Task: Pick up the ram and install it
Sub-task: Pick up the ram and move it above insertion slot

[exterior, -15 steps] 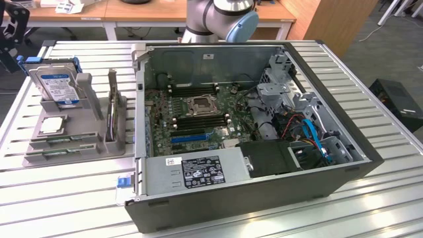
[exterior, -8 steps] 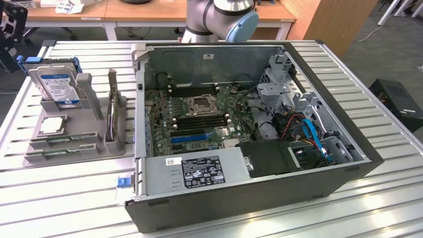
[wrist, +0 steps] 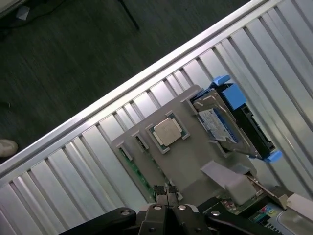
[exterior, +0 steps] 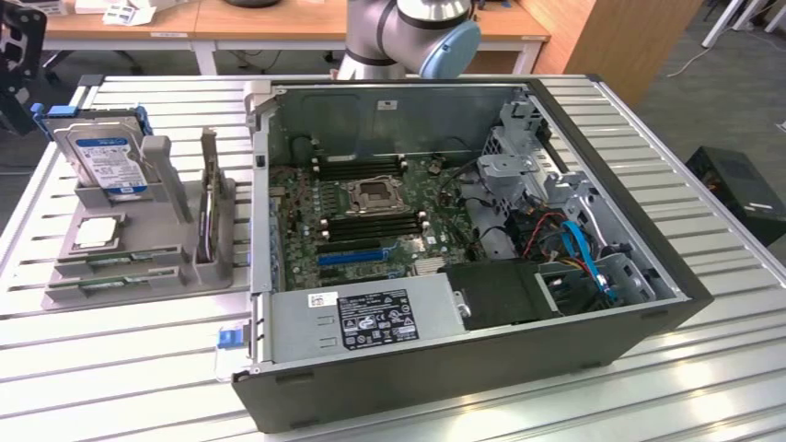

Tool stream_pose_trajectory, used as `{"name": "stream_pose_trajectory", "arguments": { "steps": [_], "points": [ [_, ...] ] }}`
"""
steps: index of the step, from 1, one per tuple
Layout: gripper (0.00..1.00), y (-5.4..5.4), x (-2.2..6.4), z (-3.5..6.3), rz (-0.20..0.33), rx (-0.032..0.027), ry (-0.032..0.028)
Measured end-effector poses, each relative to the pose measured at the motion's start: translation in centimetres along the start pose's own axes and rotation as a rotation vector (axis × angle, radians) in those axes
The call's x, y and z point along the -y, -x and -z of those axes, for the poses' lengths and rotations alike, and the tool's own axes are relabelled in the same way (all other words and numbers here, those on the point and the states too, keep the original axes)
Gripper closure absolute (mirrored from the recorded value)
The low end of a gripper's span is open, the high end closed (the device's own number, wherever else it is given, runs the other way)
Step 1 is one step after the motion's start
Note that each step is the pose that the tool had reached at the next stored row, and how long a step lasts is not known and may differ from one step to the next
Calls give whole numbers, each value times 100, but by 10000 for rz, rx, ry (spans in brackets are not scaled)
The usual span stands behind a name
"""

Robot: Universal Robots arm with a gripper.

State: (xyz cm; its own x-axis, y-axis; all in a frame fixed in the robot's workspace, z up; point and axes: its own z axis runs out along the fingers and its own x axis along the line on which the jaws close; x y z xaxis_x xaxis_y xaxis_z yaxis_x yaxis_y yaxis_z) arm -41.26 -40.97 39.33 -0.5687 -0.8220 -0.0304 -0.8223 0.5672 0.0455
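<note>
Two rams, thin green sticks, lie in slots at the near end of the grey holder (exterior: 160,281) on the exterior view's left: one ram (exterior: 120,261) sits just behind the other ram (exterior: 117,282). In the wrist view a ram (wrist: 138,171) shows as a green strip along the holder's edge. My gripper (wrist: 166,190) hangs well above the holder, shut, with nothing between its fingers, its tips close to the ram in that picture. The open computer case (exterior: 467,364) lies in the middle of the table, its motherboard (exterior: 368,216) facing up.
The holder also carries a blue-labelled hard drive (exterior: 109,161), a square silver CPU (exterior: 98,232) and an upright expansion card (exterior: 215,216). The arm's base (exterior: 411,32) stands behind the case. The ribbed metal table (exterior: 110,368) ends at a rail (wrist: 122,90), with dark floor beyond.
</note>
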Motion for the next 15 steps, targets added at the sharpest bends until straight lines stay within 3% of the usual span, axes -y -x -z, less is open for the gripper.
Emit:
{"name": "stream_pose_trajectory", "arguments": {
  "steps": [15],
  "points": [
    [89,0,0,0,2142,-97,66]
  ]
}}
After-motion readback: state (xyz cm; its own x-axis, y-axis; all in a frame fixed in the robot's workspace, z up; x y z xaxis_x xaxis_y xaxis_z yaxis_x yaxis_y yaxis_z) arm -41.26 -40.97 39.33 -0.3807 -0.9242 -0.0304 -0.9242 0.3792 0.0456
